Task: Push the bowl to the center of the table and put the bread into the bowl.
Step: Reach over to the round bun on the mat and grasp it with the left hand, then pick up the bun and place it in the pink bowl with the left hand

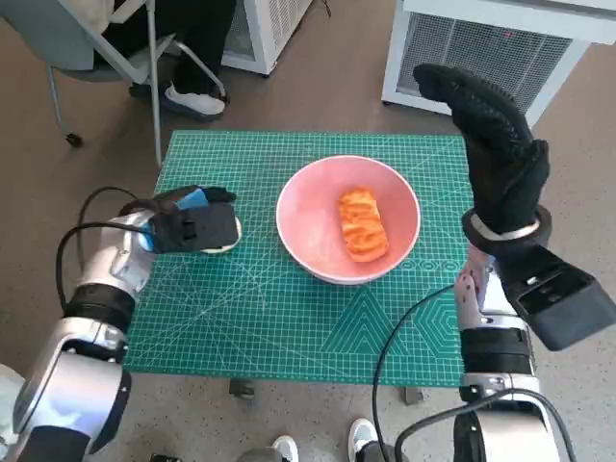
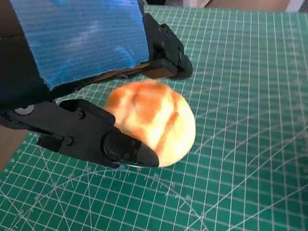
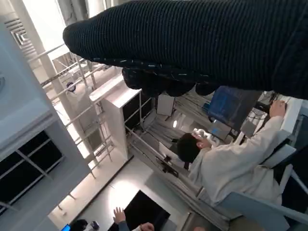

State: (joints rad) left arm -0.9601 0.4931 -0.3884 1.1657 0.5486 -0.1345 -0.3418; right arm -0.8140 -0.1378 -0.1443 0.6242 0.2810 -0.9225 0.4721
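Golden bread roll (image 2: 154, 120) gripped in left hand (image 1: 192, 223), pink bowl (image 1: 308, 207) beside it

A green gridded cutting mat (image 1: 289, 318) covers the tabletop. Beyond it stand two white slatted cabinets (image 1: 481, 48), and a grey metal-framed chair (image 1: 106, 53) with a person's white shoe (image 1: 195, 100) beside it. A person in a pale coat (image 3: 231, 166) sits at a desk.

No brand, label or number can be read in any view. Small white markings are printed along the edge of the green cutting mat (image 1: 289, 327) near the pink bowl (image 1: 300, 226) — too small to be read — and only lines and patterns elsewhere.
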